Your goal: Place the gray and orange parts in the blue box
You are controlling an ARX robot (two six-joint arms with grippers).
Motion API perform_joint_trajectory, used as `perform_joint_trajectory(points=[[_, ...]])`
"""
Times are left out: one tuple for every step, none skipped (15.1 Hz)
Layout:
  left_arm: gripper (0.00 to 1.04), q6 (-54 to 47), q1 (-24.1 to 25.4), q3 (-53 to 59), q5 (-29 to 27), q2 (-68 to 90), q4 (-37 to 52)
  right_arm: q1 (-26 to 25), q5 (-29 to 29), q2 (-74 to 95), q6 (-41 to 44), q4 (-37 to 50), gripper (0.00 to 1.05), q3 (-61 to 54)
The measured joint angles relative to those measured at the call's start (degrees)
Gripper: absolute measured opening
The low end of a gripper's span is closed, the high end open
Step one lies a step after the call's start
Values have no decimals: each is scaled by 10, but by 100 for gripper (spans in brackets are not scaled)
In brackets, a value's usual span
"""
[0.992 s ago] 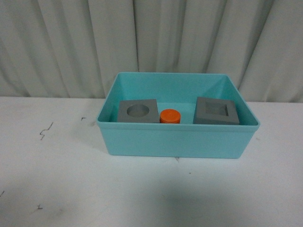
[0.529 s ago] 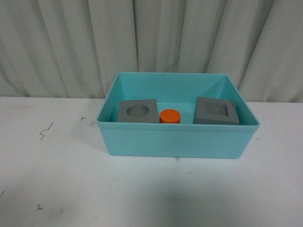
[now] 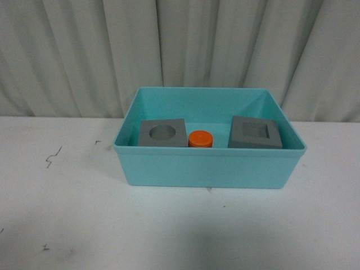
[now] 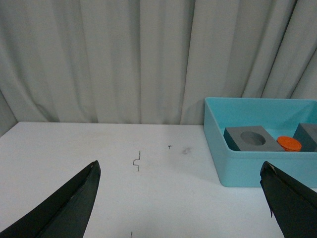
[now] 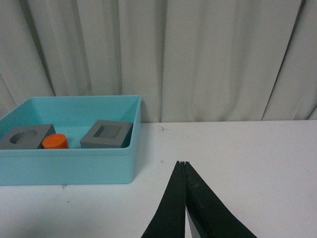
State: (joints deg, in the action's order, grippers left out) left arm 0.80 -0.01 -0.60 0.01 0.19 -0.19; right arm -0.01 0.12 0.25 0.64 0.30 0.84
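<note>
Left gripper: fingers spread wide, nothing between them, parked over bare table well clear of the box. Right gripper: fingers pressed together, tips touching, nothing held, also back from the box. Neither arm visible from the front camera.

Blue box sat mid-table, roughly at 12 o'clock from the robot. All three parts inside, seen from the front: gray cube with round recess toward the 9 o'clock side of the box floor, orange cylinder just beside it, on its 3 o'clock side (contact not resolvable), gray cube with square recess toward the 3 o'clock side, apart from the cylinder. Both cubes recess-up, cylinder upright. Lettering on the cylinder not readable at this resolution.

Judged: placing step finished, task looked complete. No part left on the table in any view. Next move, if any, called only for holding both arms back and leaving the box alone; nothing to grasp.

Surface: white table, matte, with a few small dark scuff marks out around 10 o'clock of the box and nearer the front edge. Backdrop: pale gray pleated curtain hanging full width behind the table at 12 o'clock. Lighting even, no hard shadows.
</note>
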Motion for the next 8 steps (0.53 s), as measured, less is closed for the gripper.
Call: perform_joint_trajectory(points=[[98,0,0,0,0,0,0,0,0,0,0,-7,2,-2],[98,0,0,0,0,0,0,0,0,-1,0,-5,2,-2],[98,0,0,0,0,0,0,0,0,-1,0,-5,11,-2],[98,0,0,0,0,0,0,0,0,-1,0,-5,23,-2],[98,0,0,0,0,0,0,0,0,-1,0,-5,36,-2],[98,0,0,0,0,0,0,0,0,-1,0,-5,47,-2],[98,0,0,0,0,0,0,0,0,-1,0,-5,60,-2],[98,0,0,0,0,0,0,0,0,-1,0,-5,72,-2]])
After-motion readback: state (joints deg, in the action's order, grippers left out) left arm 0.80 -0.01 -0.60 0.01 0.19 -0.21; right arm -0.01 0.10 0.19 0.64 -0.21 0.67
